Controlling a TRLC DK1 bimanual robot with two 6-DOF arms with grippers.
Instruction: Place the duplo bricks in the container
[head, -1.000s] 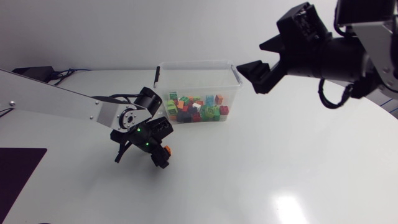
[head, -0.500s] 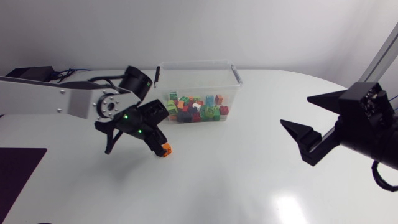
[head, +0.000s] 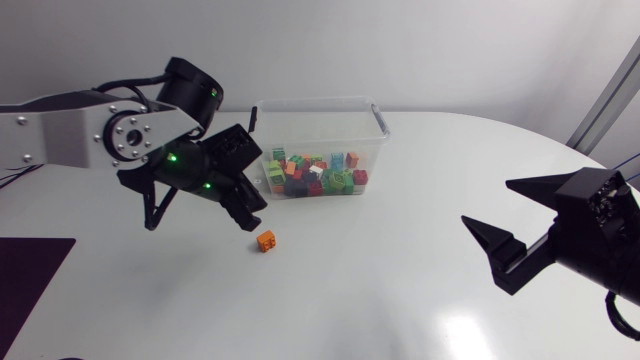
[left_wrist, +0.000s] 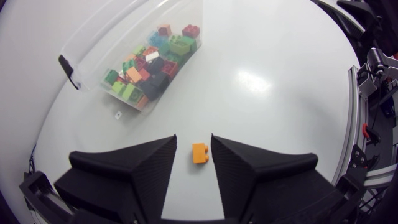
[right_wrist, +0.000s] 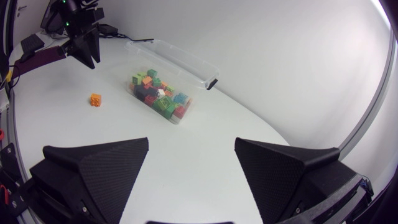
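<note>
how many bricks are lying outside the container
1: an orange brick on the table, near the container, below the open left gripper. The left arm may hide others.

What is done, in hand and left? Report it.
Done: a heap of multicoloured duplo bricks lies in the clear plastic container. In hand: nothing; the open left gripper hovers over the small orange duplo brick, the right gripper open, empty. Left: that brick, lying on the white table.

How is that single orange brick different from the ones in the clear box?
The orange brick lies alone on the table; the piled bricks sit together inside the container. The orange brick is one colour; the piled bricks mix green, red, blue. Both are small blocks.
</note>
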